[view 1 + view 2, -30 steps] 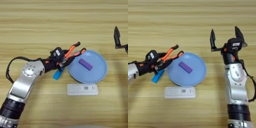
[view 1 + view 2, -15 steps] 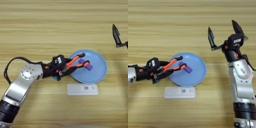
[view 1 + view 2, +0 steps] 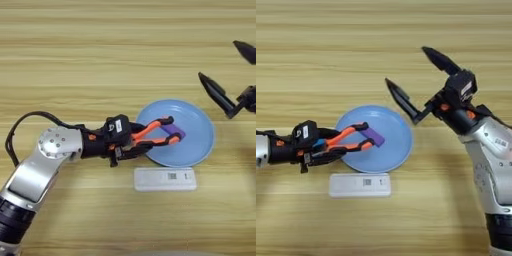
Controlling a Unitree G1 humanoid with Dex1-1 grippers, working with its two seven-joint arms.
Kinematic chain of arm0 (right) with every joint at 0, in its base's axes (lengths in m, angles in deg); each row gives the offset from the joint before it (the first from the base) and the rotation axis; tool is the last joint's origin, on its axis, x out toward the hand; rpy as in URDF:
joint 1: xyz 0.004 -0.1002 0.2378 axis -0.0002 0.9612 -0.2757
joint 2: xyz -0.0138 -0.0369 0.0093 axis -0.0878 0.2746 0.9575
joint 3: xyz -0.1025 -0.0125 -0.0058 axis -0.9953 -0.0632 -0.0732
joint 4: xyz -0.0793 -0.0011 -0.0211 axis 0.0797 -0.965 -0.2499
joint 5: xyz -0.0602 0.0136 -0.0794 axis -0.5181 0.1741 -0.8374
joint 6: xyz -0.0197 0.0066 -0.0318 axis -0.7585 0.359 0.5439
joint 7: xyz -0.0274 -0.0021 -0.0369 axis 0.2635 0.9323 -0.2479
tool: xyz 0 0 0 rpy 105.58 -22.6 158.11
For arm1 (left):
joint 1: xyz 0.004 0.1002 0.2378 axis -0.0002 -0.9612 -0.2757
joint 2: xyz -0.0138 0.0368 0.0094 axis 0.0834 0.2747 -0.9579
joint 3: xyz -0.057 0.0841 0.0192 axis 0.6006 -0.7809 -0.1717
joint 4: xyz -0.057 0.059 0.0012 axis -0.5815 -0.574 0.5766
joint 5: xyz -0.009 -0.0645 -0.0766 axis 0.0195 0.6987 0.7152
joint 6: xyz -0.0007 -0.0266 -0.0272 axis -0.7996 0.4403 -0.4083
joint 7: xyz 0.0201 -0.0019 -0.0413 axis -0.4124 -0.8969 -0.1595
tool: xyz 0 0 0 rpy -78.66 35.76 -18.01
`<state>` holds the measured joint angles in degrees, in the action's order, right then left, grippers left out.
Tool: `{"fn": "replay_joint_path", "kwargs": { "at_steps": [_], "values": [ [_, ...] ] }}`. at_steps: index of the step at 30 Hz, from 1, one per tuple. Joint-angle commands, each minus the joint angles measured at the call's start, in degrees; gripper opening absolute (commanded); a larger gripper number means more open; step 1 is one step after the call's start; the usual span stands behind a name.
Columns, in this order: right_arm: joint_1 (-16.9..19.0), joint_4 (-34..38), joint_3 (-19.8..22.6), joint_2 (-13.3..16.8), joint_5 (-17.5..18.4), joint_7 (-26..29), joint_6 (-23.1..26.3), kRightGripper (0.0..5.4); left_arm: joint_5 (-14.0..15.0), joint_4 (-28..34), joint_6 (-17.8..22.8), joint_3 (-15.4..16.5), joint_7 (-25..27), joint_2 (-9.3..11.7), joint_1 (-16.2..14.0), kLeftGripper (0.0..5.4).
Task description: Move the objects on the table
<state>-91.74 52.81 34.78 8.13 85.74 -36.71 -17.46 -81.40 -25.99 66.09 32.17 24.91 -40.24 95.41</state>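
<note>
My left gripper (image 3: 131, 143) is shut on the needle-nose pliers (image 3: 150, 130), whose orange-and-black handles reach over the left part of a light blue plate (image 3: 200, 131). The pliers' handle ends hang over the purple bar (image 3: 173, 132), which rests flat near the plate's middle. My right gripper (image 3: 407, 66) hangs open above the table (image 3: 316, 60), just beyond the plate's far right rim, with nothing between its fingers.
A flat white rectangular device (image 3: 165, 179) lies on the table just in front of the plate. My left arm (image 3: 45, 160) stretches in from the lower left, and my right arm (image 3: 491, 150) stands at the right edge.
My left gripper has carried the pliers toward me and to the right, so the handles now lie over the plate by the purple bar. My right gripper has swung left toward the plate, still open.
</note>
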Motion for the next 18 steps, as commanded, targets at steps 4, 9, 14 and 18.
{"fn": "replay_joint_path", "kwargs": {
  "at_steps": [4, 9, 14, 18],
  "values": [
    [3.4, 1.5, -4.5, 8.3, 4.4, 15.4, 7.1, 5.40, 1.5, 0.8, -1.8, 0.3, 3.0, 2.2, 1.7, 2.30],
    [3.4, 0.4, -8.0, 13.6, 2.6, 24.1, 10.0, 5.40, 1.9, 0.6, -3.2, -0.1, 5.7, 3.3, 2.3, 2.30],
    [1.4, -1.7, -10.7, 15.6, 0.4, 28.6, 11.3, 5.40, 1.0, 0.0, -4.4, -0.6, 7.1, 3.9, 3.1, 2.30],
    [-0.3, -3.3, -12.5, 15.5, -2.3, 29.8, 11.1, 5.40, 1.5, 1.0, -4.8, -0.9, 8.4, 4.6, 3.4, 2.30]
  ]
}}
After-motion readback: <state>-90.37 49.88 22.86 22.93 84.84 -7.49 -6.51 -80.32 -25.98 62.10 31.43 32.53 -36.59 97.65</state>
